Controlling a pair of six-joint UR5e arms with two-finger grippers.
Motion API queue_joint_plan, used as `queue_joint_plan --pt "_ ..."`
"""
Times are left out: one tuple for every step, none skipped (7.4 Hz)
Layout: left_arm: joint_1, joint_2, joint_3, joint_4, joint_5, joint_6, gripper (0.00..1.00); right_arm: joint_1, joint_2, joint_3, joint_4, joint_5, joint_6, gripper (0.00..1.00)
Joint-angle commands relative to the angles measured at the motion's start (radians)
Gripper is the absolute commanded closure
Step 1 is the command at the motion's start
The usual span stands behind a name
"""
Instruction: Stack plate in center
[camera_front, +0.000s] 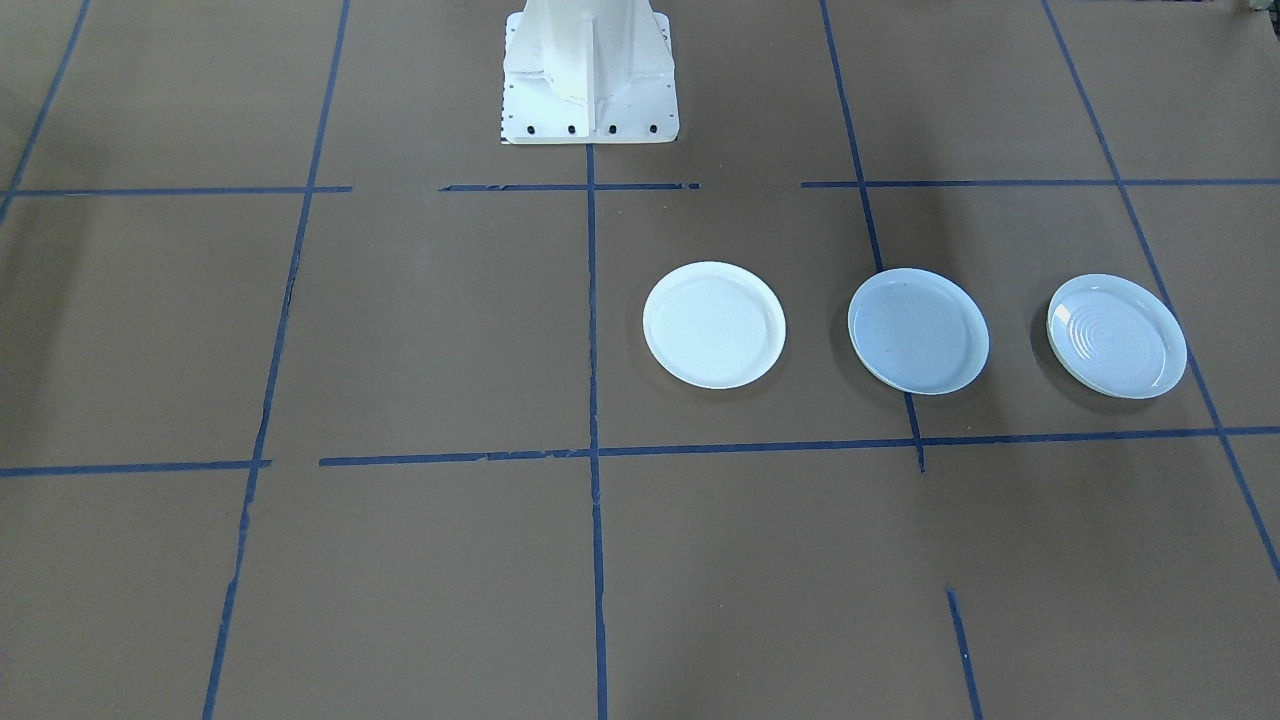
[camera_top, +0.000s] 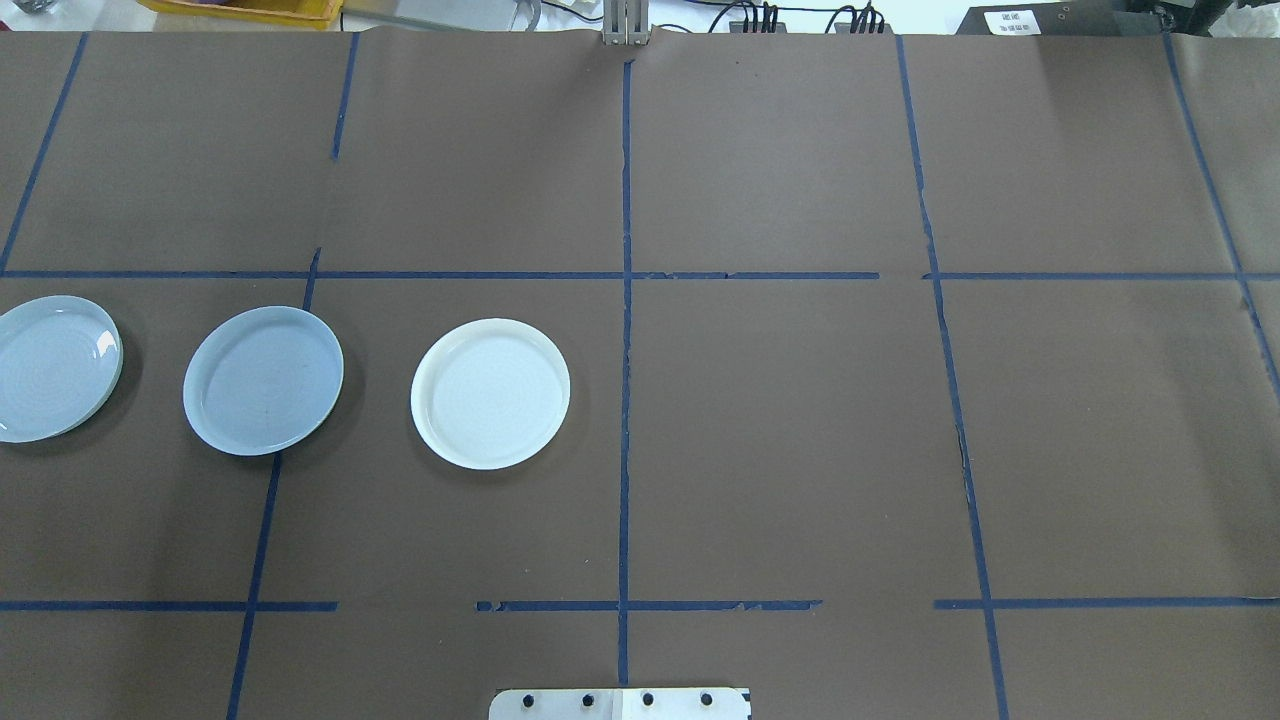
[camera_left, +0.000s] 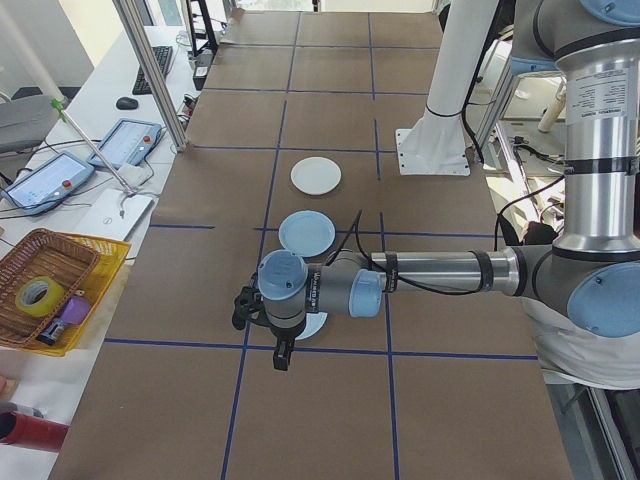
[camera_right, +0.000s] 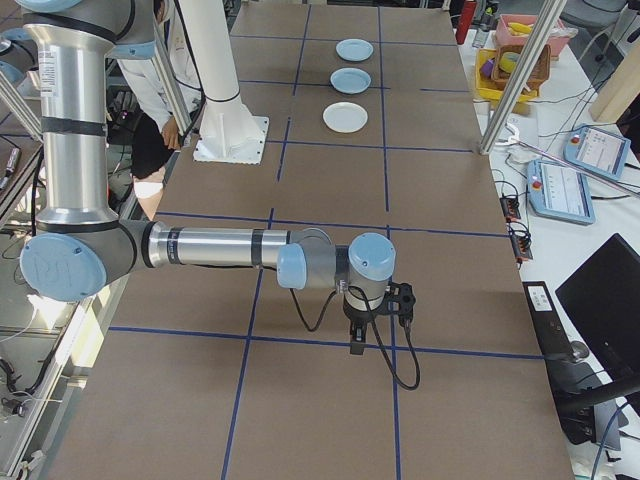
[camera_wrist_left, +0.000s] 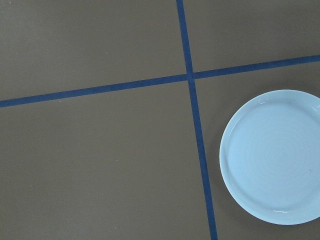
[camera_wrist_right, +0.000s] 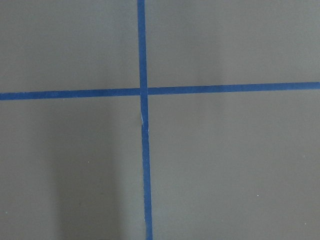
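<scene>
Left gripper (camera_left: 283, 355) hanging high over the table, pointed straight down, nothing visibly held; open or closed cannot be told, seen only from the side camera. Just beneath and a little to one side in its wrist view, the ringed plate (camera_wrist_left: 274, 156), probably the first pick since nearest. Beyond that, along the same row, the pale blue-grey center plate (camera_top: 263, 380), flat on the brown paper table (camera_top: 780, 450) across a tape line, apart from both neighbours. Farther again, the white raised-rim plate (camera_top: 490, 393), closest to the robot base (camera_front: 588, 70). Right gripper (camera_right: 356, 345) well apart from all three, parked over bare paper and a tape cross, state likewise not tellable. No stacking begun.
</scene>
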Motion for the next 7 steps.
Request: queue_joint_plan --pt "0.000 0.001 -0.004 -0.001 -0.040 -0.003 0.00 0.000 0.000 0.000 0.000 0.000 0.000 0.00" --pt "0.000 0.004 0.012 0.005 -0.084 -0.005 0.00 0.000 0.000 0.000 0.000 0.000 0.000 0.00" --pt "0.001 0.004 0.014 0.003 -0.081 -0.008 0.00 0.000 0.000 0.000 0.000 -0.001 0.000 0.00" --pt "0.000 0.006 0.007 -0.001 -0.080 -0.003 0.00 0.002 0.000 0.000 0.000 0.000 -0.002 0.00" --pt "0.007 0.006 0.002 -0.041 -0.074 -0.003 0.00 0.000 0.000 0.000 0.000 0.000 0.000 0.00" --pt "0.063 0.004 0.013 -0.079 -0.066 -0.061 0.00 0.000 0.000 0.000 0.000 0.000 0.000 0.00" --pt "0.132 0.001 0.034 -0.116 -0.027 -0.175 0.00 0.000 0.000 0.000 0.000 -0.001 0.000 0.00"
